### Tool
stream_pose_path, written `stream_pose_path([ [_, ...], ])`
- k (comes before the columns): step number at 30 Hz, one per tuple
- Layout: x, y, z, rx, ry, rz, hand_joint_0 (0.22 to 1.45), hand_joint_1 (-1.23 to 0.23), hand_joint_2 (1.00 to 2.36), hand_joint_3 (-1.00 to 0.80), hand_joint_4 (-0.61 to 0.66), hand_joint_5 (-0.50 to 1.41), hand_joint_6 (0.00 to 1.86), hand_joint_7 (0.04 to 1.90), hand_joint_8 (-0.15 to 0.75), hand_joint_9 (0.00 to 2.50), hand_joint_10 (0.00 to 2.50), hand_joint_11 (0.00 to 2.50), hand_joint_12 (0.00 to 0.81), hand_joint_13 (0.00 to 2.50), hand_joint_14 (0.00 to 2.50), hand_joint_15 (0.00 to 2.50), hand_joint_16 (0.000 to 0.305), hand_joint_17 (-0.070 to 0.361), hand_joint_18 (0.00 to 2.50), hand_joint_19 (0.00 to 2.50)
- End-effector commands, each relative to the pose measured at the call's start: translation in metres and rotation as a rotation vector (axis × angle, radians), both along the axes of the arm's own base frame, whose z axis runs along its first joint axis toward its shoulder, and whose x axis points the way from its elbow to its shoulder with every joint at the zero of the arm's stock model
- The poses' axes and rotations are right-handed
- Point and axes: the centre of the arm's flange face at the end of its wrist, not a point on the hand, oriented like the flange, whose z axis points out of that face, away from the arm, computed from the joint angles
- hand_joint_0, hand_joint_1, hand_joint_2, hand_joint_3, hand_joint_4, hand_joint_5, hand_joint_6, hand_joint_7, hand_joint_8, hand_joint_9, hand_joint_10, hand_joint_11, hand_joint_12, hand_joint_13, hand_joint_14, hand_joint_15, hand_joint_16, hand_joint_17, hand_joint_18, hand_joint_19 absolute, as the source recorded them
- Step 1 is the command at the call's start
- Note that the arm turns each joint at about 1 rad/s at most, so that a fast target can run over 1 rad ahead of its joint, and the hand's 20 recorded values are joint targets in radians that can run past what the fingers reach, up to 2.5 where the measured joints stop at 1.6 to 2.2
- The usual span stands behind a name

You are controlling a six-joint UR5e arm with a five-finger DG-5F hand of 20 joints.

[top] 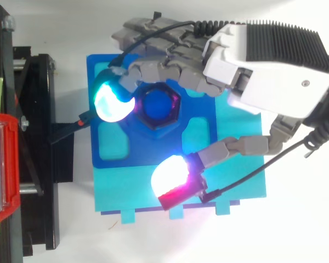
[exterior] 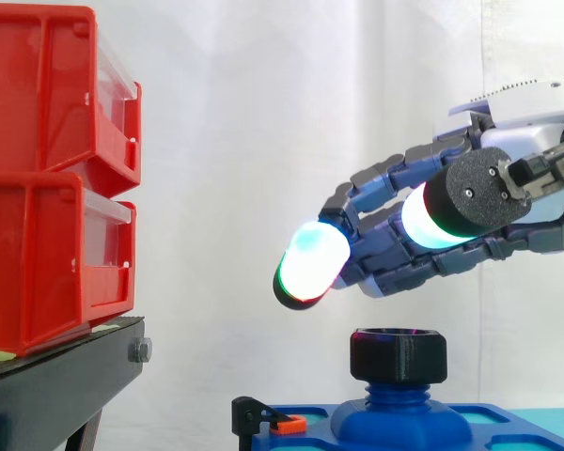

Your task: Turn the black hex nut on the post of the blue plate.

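Black hex nut (exterior: pixel 398 355) sits untouched; hand (top: pixel 263 66) hovers above, fingers (top: pixel 170 71) spread, empty.

I see the black hex nut (exterior: pixel 398 357) sitting level on the blue post (exterior: pixel 391 393), at its top end, with a few threads showing just beneath it. From above, its 6 sides ring the post's round blue top. The post stands upright on a domed boss at the middle of the blue plate (top: pixel 107 153), which lies flat, with shallow rounded pockets around the boss.
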Motion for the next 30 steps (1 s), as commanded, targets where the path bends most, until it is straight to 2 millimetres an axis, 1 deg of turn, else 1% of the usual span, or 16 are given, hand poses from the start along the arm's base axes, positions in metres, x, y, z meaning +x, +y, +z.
stream_pose_path([
  [1,-0.0037,-0.0105,-0.0027,-0.007,0.031,-0.002,0.43,-0.78,1.0,-0.5,0.13,-0.3,0.5,0.75,0.276,0.0,0.0,0.0,0.471,0.0,0.0,0.23,0.057,0.128,0.0,0.13],
  [4,-0.0051,-0.0152,-0.0027,-0.024,0.044,0.02,0.42,-0.76,1.0,-0.5,0.14,-0.3,0.5,0.75,0.281,0.0,0.0,0.0,0.475,0.0,0.0,0.24,0.057,0.129,0.0,0.14],
  [12,-0.0045,-0.0162,-0.0037,-0.057,0.052,0.05,0.42,-0.74,1.0,-0.5,0.15,-0.3,0.5,0.75,0.293,0.0,0.0,0.0,0.482,0.0,0.01,0.27,0.058,0.13,0.0,0.16],
  [30,-0.0053,-0.0183,-0.0049,-0.063,0.06,0.068,0.42,-0.7,1.0,-0.5,0.18,-0.3,0.5,0.76,0.311,0.0,0.0,0.0,0.493,0.0,0.0,0.3,0.059,0.133,0.0,0.2],
])
